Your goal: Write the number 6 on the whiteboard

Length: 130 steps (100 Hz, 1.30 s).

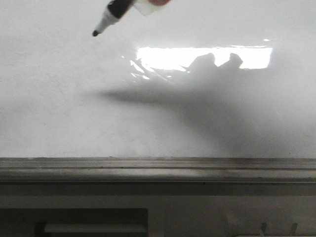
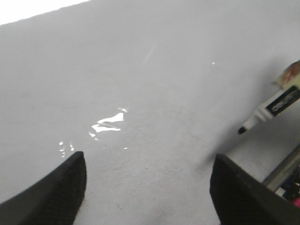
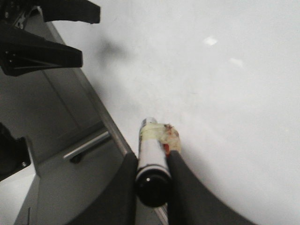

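Note:
The whiteboard [image 1: 69,108] fills the front view, glossy white with a bright reflection. No number 6 or any marker line shows on it. My right gripper [image 3: 151,158] is shut on a black-tipped marker pen [image 3: 151,152] with yellowish tape round its barrel. In the front view the marker [image 1: 112,12] comes in from the top edge. Its tip [image 1: 95,33] hangs above the board, with its shadow well apart from it. My left gripper [image 2: 147,187] is open and empty over the board. The marker [image 2: 274,108] also shows in the left wrist view.
A grey metal rail [image 1: 158,165] runs along the board's near edge, with a grey cabinet front [image 1: 98,217] below it. In the right wrist view the rail [image 3: 101,117] and a metal handle [image 3: 86,146] lie beside the marker. The left gripper's black fingers [image 3: 42,51] show beyond them.

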Available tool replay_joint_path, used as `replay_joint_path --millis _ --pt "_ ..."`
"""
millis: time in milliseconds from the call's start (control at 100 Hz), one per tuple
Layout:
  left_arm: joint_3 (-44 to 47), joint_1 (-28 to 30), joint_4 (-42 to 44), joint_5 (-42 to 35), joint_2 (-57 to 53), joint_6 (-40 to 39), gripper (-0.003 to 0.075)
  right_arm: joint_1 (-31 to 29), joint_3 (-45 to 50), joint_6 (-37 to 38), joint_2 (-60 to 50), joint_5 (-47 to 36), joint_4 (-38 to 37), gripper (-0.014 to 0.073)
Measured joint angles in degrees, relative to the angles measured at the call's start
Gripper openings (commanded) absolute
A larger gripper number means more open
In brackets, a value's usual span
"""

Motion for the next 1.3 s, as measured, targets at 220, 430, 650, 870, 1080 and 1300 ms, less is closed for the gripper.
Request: replay_joint_path --millis 220,430,650,870,1080,1300 --pt "3.94 2.27 -6.03 -6.03 -3.07 0.0 0.045 0.0 11.85 -0.11 -10.59 -12.29 0.15 -0.0045" --pt "4.37 2.4 -8.21 -8.33 -3.42 0.0 0.045 0.0 15.13 -0.11 -11.71 -22.64 2.15 -0.0045" --pt "4.37 2.4 -8.55 -8.51 -3.42 0.0 0.045 0.0 15.18 -0.11 -8.37 -30.56 4.44 -0.0045" --pt "4.37 2.4 -8.58 -8.77 -3.42 0.0 0.045 0.4 13.39 -0.11 -2.7 -26.1 5.16 -0.0045" --pt "4.47 2.4 -8.58 -8.77 -3.42 0.0 0.045 -0.86 12.96 -0.11 -0.31 -13.09 5.16 -0.0045" --pt "4.47 2.4 -8.58 -8.87 -3.42 0.0 0.045 -8.06 12.96 1.99 -3.53 -5.82 2.46 -0.0045"
